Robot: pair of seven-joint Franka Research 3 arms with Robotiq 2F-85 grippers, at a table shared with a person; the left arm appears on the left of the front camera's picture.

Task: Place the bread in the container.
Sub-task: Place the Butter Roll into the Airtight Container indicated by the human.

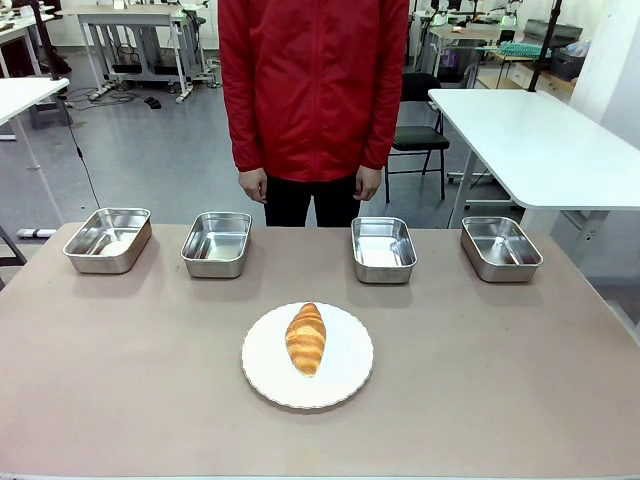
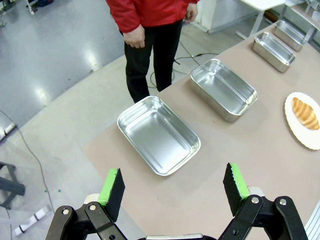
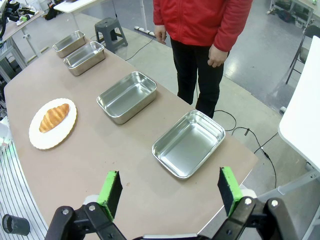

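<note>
The bread, a golden-brown croissant (image 1: 306, 338) (image 2: 305, 113) (image 3: 54, 117), lies on a round white plate (image 1: 340, 378) at the table's near middle. Four steel pans that look alike stand in a row along the far side (image 1: 108, 240) (image 1: 217, 243) (image 1: 383, 249) (image 1: 500, 247); nothing marks one as the container. My left gripper (image 2: 173, 185) hangs open short of the leftmost pan (image 2: 158, 135). Short of the rightmost pan (image 3: 189, 143) my right gripper (image 3: 169, 189) is also open. Both hold nothing and are well away from the bread.
A person in a red jacket stands at the far edge behind the middle pans, hands (image 1: 253, 185) (image 1: 368, 183) down at the sides. All the pans are empty. Bare brown tabletop (image 1: 120, 380) surrounds the plate.
</note>
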